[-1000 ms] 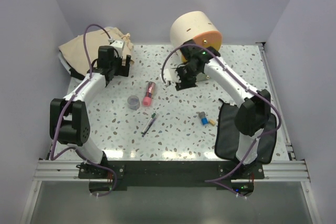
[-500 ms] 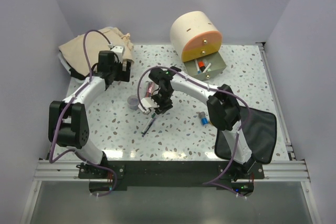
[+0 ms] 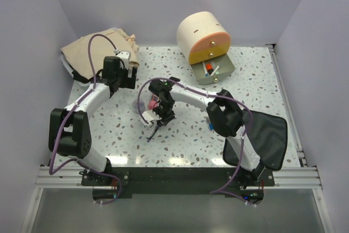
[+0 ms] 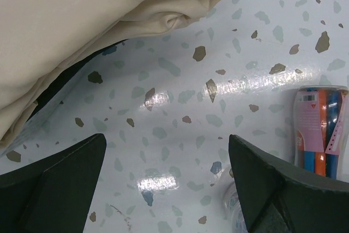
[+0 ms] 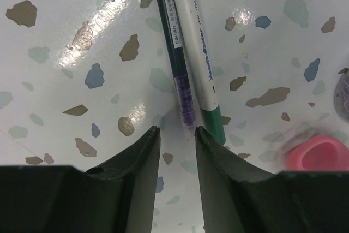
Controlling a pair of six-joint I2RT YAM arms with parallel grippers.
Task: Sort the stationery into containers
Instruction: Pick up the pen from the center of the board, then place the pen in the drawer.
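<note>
Two thin pens lie side by side on the speckled table, one dark purple point(image 5: 175, 58) and one white with a green cap point(image 5: 203, 64); from above they show as one dark line point(image 3: 154, 131). My right gripper point(image 5: 175, 130) hangs just over their far ends, its jaws a narrow gap apart with nothing between them. Beside it are the pink tube point(image 5: 319, 154) and the grey pot point(image 3: 140, 106). My left gripper point(image 4: 166, 159) stands wide open over bare table near the tube point(image 4: 320, 129). The cream box point(image 3: 200, 34) has its drawer point(image 3: 214, 71) pulled out with small items inside. The black pouch point(image 3: 268, 140) lies at the right.
A beige cloth bag point(image 3: 92, 49) lies at the back left, its fold close above my left gripper point(image 4: 82, 25). The right arm arches across the middle of the table, over a small blue piece point(image 3: 211, 126). Walls close in the left, back and right sides.
The right arm swung from the drawer across to the two pens and came down low, its jaws narrowing. The left arm barely moved.
</note>
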